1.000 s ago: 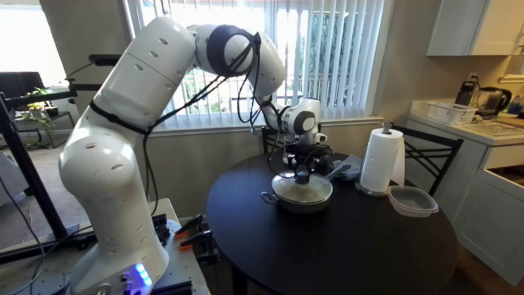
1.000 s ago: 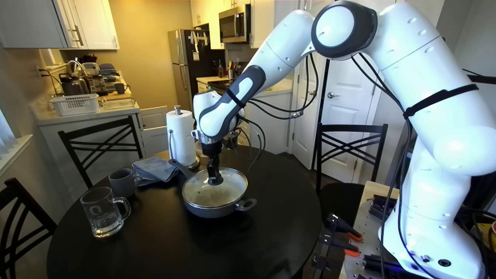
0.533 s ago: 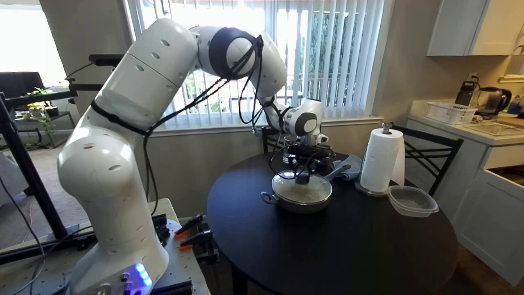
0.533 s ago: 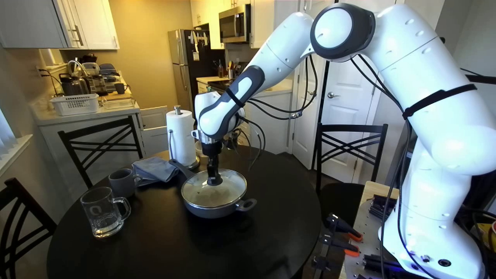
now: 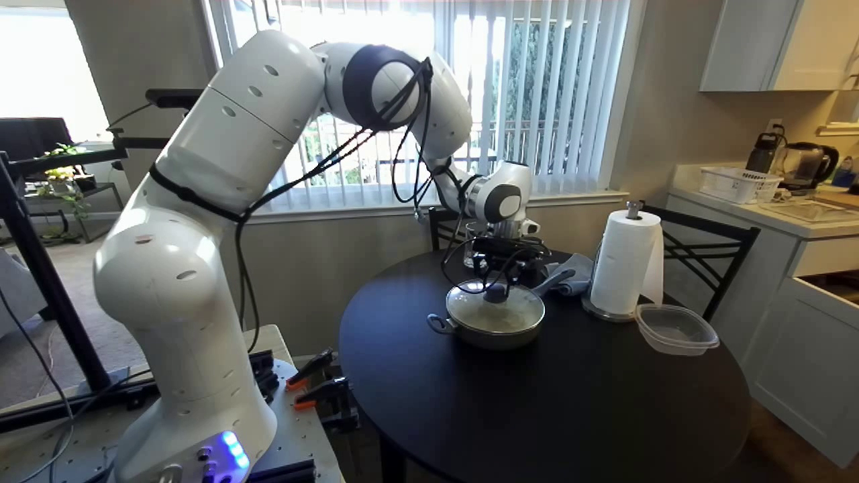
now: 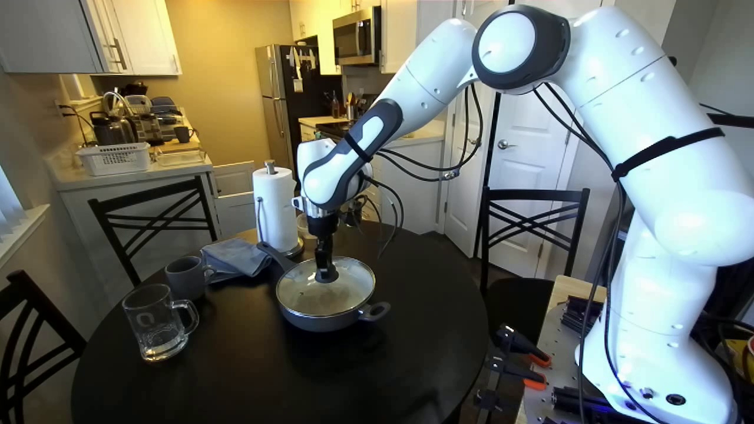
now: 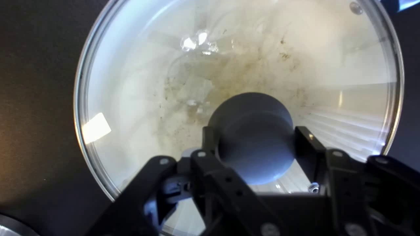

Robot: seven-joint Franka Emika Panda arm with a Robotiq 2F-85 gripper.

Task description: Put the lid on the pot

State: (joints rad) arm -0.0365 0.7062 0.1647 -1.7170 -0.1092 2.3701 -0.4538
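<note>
The pot [image 6: 323, 323] stands on the dark round table, its long handle pointing to the paper towels. The clear glass lid [image 6: 347, 288] rests level over its mouth in both exterior views, its rim lined up with the pot's rim. My gripper [image 7: 254, 136] points down at the lid's dark knob [image 7: 259, 154]. In the wrist view the fingers stand on both sides of the knob, appearing to touch it. The gripper also shows above the lid in an exterior view [image 5: 496, 285]. The pot's pale inside shows through the glass; its rim beneath the lid is mostly hidden.
A paper towel roll [image 5: 621, 265] and a clear plastic container [image 5: 676, 332] stand on the table [image 6: 265, 377]. A grey cloth [image 6: 235, 257], a grey mug [image 6: 187, 278] and a glass mug [image 6: 156, 324] are on the pot's far side from the arm base.
Over the last second my gripper and the lid have come down very slightly and shifted a little. In the last half second almost nothing has moved. The pot has stayed in place.
</note>
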